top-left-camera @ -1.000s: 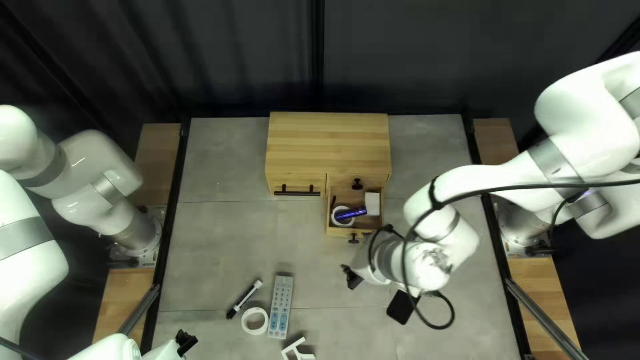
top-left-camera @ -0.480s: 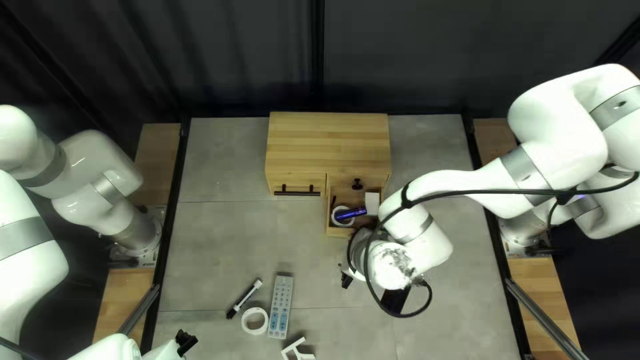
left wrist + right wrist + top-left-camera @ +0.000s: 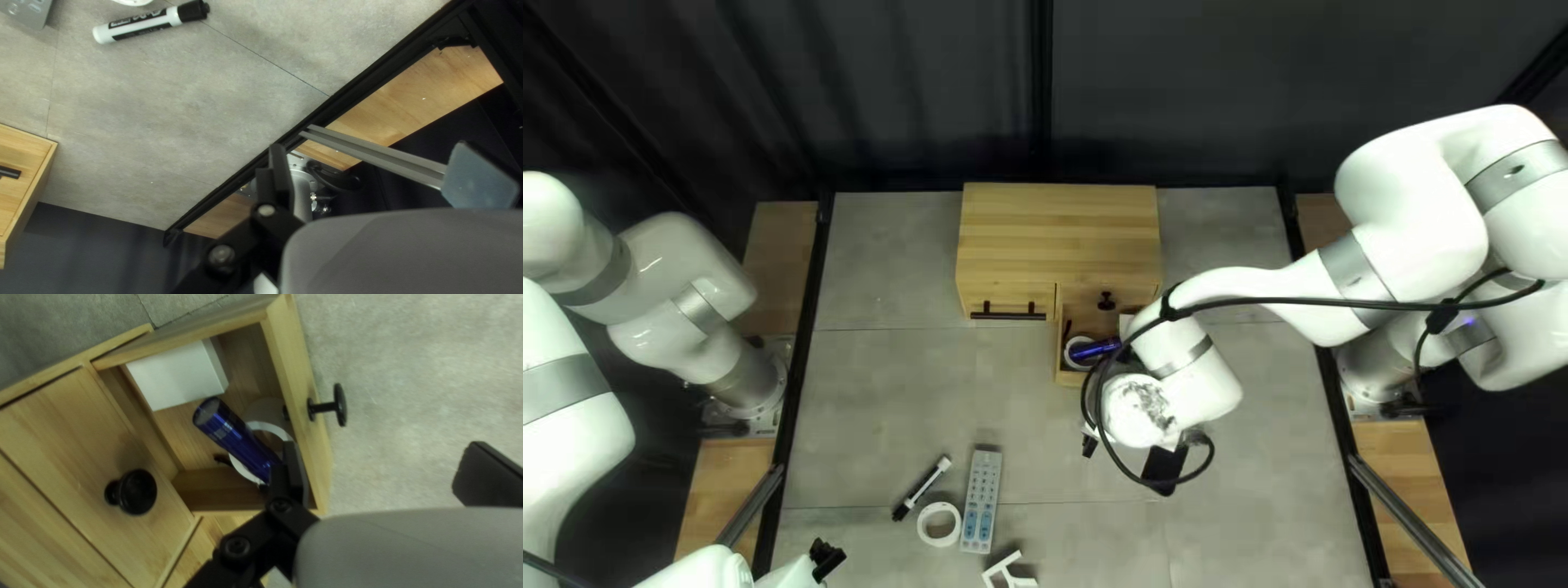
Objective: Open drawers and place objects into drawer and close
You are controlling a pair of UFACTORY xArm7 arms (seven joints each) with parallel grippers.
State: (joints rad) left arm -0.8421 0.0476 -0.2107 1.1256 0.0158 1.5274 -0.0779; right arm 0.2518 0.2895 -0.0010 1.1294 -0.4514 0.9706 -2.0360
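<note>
Drawer [image 3: 297,359] standing open at the right of the cabinet's [image 3: 1056,229] near face, its knob [image 3: 340,404] towards the near side. In there I see a white box [image 3: 177,375] on the right, a tape roll [image 3: 275,429] on the left, and a blue tube [image 3: 234,435] lying over the roll, one end just beside the box. The right end effector [image 3: 1125,457] is close by on the near side, fingers well apart, gripping nothing; one finger hides part of the tube, and I can't tell if it touches. Out at near left, the left end effector [image 3: 827,558] has its fingers spread wide too, with nothing held. Between the two, on the worktop [image 3: 893,403], lie a marker [image 3: 923,487], a white ring [image 3: 926,524], a remote [image 3: 981,501] and, nearest, a white bracket [image 3: 1009,571].
</note>
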